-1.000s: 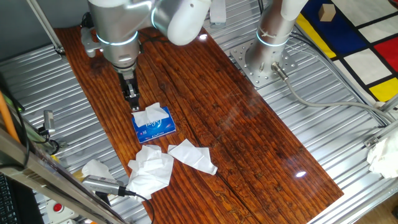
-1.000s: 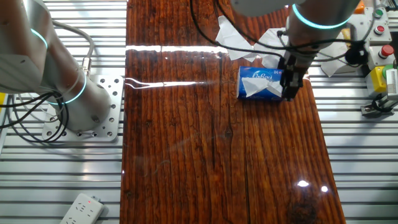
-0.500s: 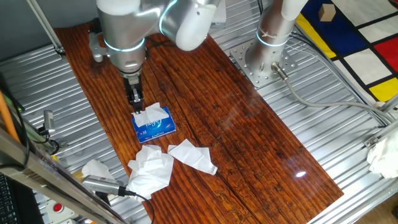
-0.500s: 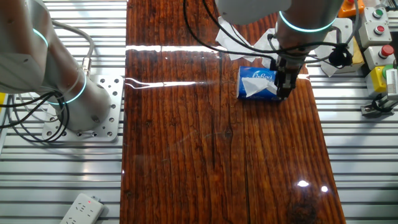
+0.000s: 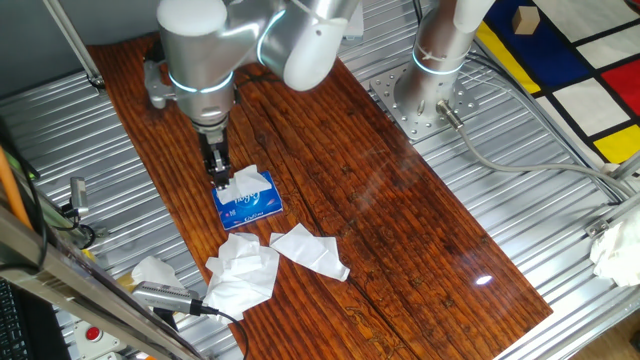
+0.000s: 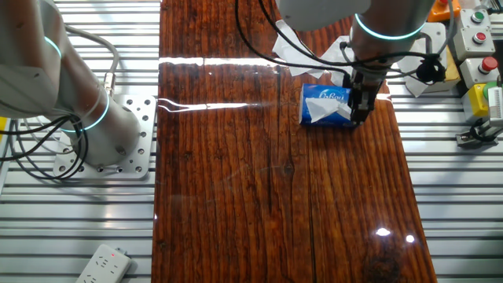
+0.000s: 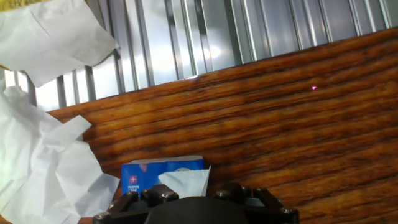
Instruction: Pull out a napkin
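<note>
Fingers point(image 5: 218, 176) pointing down at napkin point(image 5: 243, 179) atop blue pack point(image 5: 247, 203), gripper partly open

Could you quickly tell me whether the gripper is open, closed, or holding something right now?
Gripper: partly open. Its tip is at the thin white paper napkin sticking out of the small blue rectangular tissue pack.

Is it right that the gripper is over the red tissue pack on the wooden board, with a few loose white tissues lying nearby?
Not quite: the tissue pack is blue, not red, as one fixed view shows. The rest holds: the gripper is over the pack on the wooden board, and loose white tissues lie nearby.
</note>
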{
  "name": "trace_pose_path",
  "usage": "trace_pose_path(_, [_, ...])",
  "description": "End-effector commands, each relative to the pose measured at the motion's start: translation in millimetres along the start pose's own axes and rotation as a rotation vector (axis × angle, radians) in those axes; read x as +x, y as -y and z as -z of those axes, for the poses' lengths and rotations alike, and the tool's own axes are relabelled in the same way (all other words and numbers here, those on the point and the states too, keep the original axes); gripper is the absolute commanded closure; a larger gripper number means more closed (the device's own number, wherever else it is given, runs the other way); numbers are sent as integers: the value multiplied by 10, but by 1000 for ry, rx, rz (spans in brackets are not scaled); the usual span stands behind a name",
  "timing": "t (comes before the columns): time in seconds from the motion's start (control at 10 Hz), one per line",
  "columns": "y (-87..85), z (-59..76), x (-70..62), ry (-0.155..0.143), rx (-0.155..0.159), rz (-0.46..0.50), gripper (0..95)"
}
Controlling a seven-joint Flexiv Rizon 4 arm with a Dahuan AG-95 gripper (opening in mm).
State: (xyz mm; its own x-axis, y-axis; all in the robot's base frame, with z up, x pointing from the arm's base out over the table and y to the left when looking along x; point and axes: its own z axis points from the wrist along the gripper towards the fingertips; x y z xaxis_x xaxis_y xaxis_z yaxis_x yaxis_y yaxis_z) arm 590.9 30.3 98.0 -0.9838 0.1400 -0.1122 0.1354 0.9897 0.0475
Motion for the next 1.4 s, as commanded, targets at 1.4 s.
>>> trace_pose_path(1.4, [-223,21,138,-190,70,61,570])
